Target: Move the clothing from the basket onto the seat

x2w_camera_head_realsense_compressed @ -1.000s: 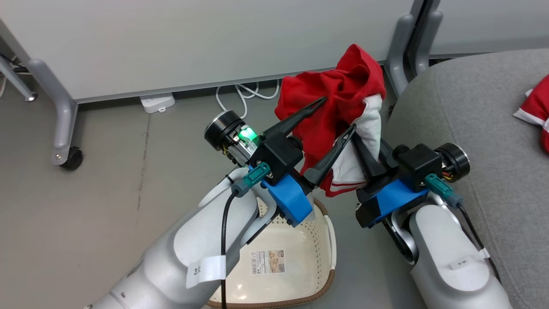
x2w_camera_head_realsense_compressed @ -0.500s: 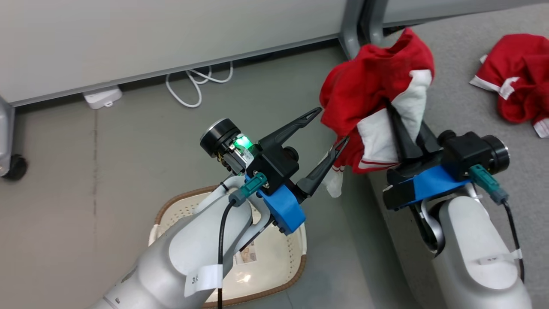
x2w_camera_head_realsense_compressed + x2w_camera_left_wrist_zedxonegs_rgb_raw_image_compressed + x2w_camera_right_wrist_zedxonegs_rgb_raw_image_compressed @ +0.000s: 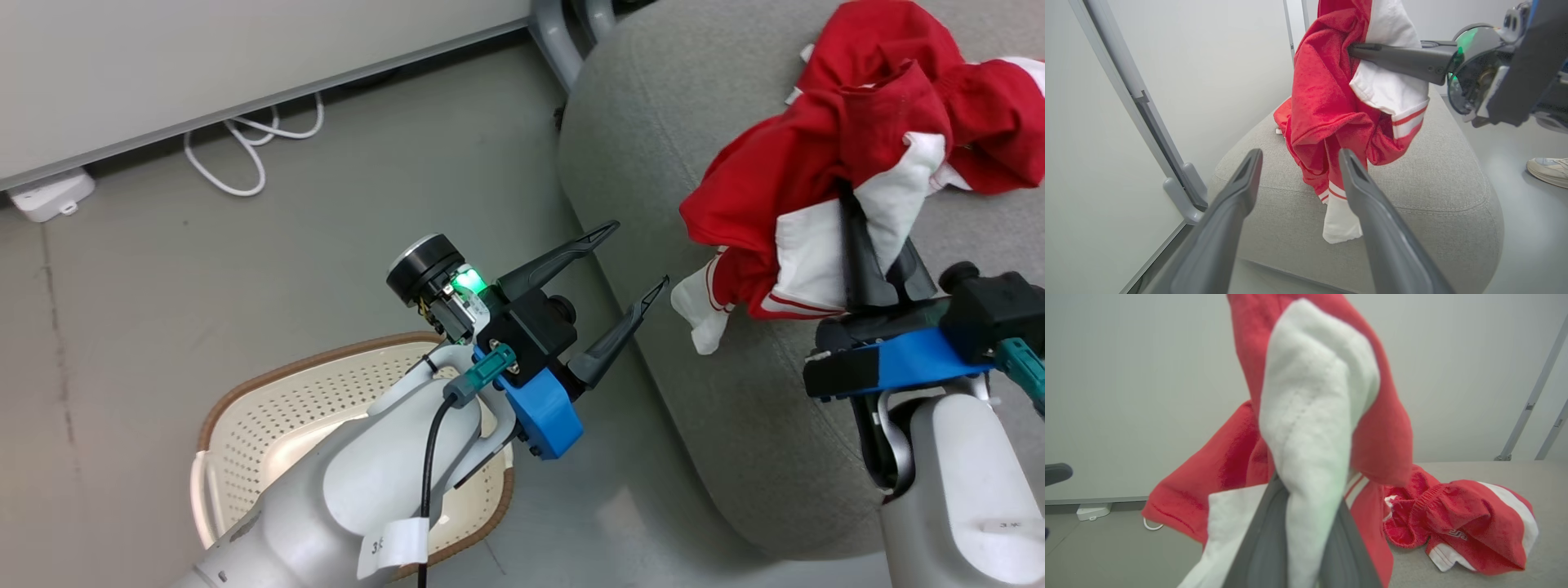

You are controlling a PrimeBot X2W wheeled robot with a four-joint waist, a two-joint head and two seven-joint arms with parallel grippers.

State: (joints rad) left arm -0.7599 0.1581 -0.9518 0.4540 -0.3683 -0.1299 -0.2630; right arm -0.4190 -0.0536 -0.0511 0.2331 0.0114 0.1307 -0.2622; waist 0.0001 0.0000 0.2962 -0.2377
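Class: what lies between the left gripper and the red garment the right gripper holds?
Nothing: the head view shows the left gripper and the garment apart, with the seat behind the gap.

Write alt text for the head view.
The right gripper, shut on a red and white garment, holds it above the grey seat, where a second red garment lies. The left gripper is open and empty between the basket and seat.

floor (image 3: 163,286): basket (image 3: 269,408), power strip (image 3: 47,196) | seat (image 3: 653,163): one red garment (image 3: 1470,516)
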